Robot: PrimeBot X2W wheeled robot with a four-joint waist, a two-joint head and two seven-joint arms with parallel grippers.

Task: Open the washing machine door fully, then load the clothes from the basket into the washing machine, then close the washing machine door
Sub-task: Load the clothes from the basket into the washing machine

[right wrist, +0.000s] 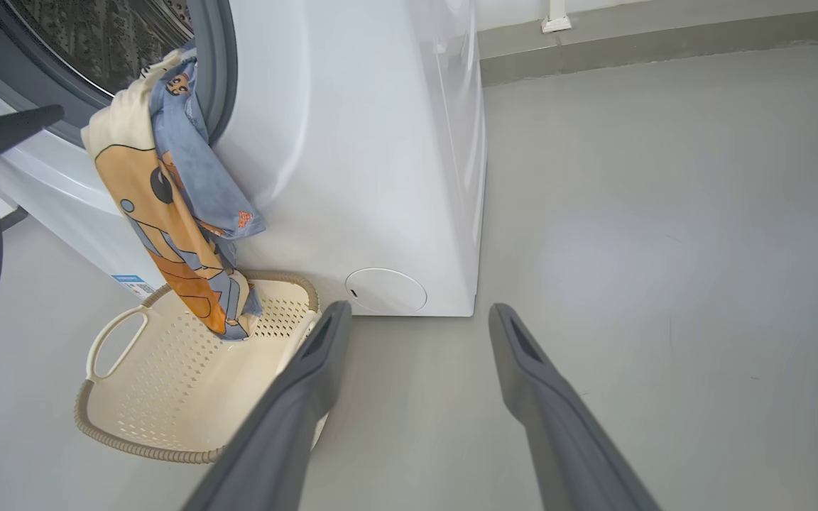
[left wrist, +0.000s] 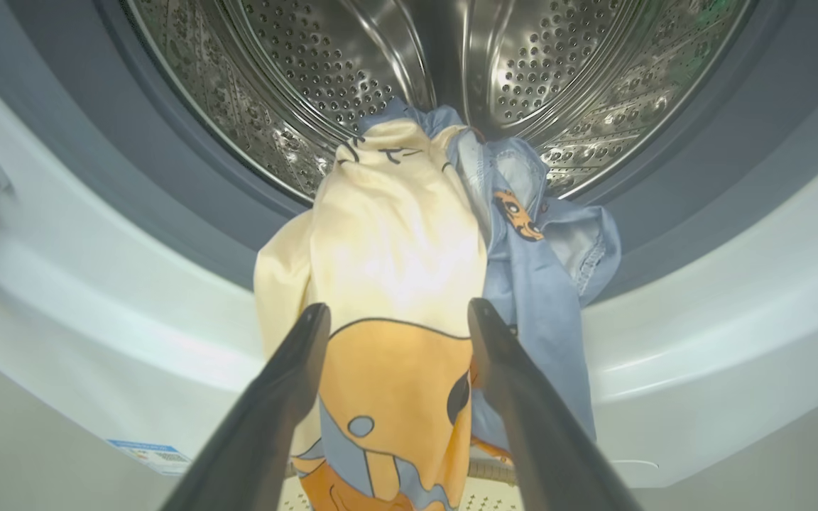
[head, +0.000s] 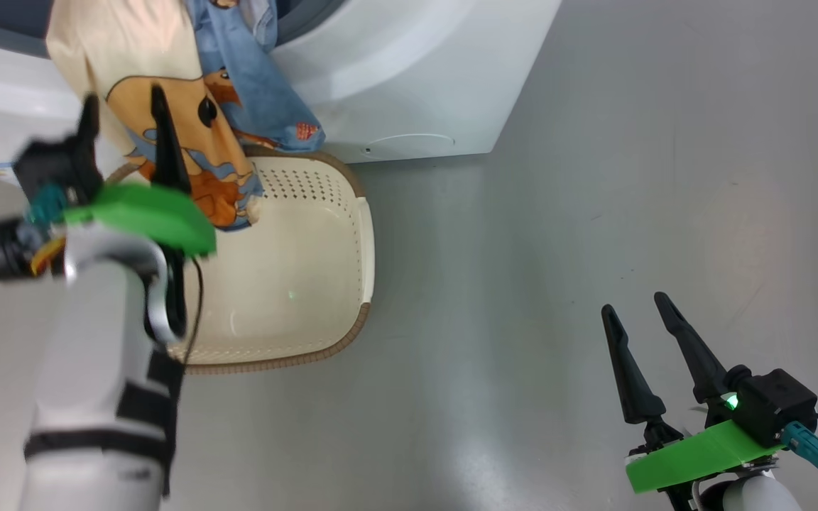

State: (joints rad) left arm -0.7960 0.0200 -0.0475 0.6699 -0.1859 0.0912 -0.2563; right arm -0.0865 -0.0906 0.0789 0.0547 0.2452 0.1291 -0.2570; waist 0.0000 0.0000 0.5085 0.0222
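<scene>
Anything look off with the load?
Yes: the clothes are only half in. Their top lies inside the washing machine; the rest drapes over its rim and dangles into the basket. Closing the door would likely trap them.

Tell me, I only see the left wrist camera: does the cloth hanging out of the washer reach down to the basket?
Observer: Yes, the clothes hang from the washing machine opening and their bottom end sits inside the basket.
Operator: Anything else in there?
Observer: No, the rest of the basket is bare.
Operator: Where's the other hand?
Observer: The right hand is open over the floor, apart from the basket.
</scene>
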